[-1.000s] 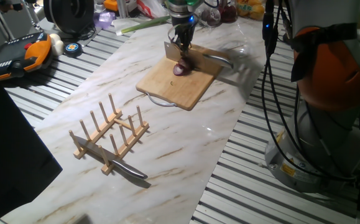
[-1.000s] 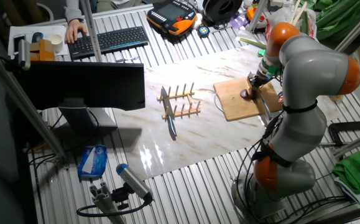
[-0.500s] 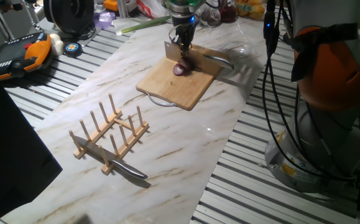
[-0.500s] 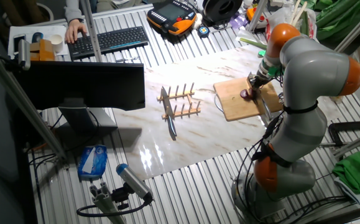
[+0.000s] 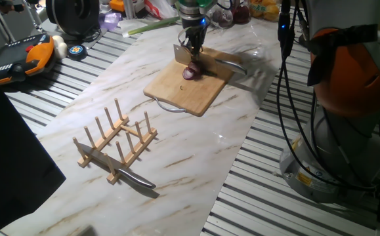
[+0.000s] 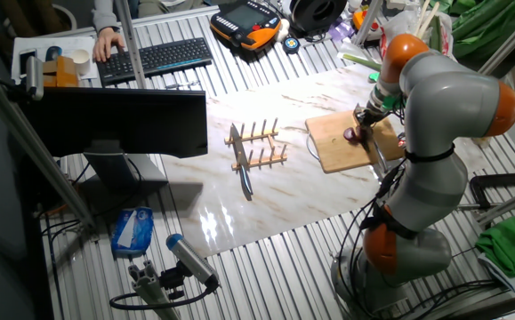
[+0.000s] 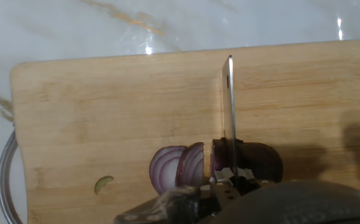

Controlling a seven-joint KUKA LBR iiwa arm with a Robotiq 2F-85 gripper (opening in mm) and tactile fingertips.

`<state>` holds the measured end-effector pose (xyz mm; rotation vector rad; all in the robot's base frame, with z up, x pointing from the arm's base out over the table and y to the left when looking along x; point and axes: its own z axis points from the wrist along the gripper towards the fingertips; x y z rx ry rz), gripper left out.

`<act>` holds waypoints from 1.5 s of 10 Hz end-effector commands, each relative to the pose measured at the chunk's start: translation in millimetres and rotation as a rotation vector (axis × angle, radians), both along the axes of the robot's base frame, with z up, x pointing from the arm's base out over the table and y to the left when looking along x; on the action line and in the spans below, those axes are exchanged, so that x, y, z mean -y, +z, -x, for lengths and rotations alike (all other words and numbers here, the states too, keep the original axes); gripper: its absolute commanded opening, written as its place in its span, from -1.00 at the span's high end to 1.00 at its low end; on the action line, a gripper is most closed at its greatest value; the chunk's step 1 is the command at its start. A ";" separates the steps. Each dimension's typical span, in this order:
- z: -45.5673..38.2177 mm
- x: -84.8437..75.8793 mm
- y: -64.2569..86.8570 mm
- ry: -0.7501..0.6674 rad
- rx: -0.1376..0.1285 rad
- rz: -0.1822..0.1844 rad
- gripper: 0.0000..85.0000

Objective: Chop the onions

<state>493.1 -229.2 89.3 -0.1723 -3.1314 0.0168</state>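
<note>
A small purple-red onion [image 5: 190, 72] lies on the wooden cutting board [image 5: 188, 92]. In the hand view it is cut: two slices [image 7: 175, 168] lean to the left, and the dark remaining piece [image 7: 255, 160] lies to the right. My gripper [image 5: 191, 46] stands right over the onion and is shut on a knife [image 7: 230, 106]. The blade is edge-down in the onion, between the slices and the remaining piece. The other fixed view shows the gripper [image 6: 364, 118] over the onion [image 6: 350, 135] on the board [image 6: 335, 149].
A wooden peg rack [image 5: 114, 139] stands on the marble top, with a second knife [image 5: 134, 177] against it. Plastic-wrapped red vegetables [image 5: 234, 13] lie behind the board. An orange teach pendant [image 5: 29, 56] is at the far left. A monitor [image 6: 124, 120] and keyboard [image 6: 155, 58] show in the other fixed view.
</note>
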 end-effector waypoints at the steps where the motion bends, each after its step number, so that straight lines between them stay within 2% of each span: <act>1: -0.1 0.7 1.6 0.000 0.000 0.002 0.98; 6: -3.1 3.5 8.4 0.003 -0.009 0.002 0.98; 11: -8.6 -11.1 13.7 -0.008 -0.015 -0.003 0.98; 13: -6.3 -20.2 11.0 -0.020 -0.010 -0.002 0.98; 15: -3.5 -20.9 6.7 -0.023 -0.007 -0.004 0.98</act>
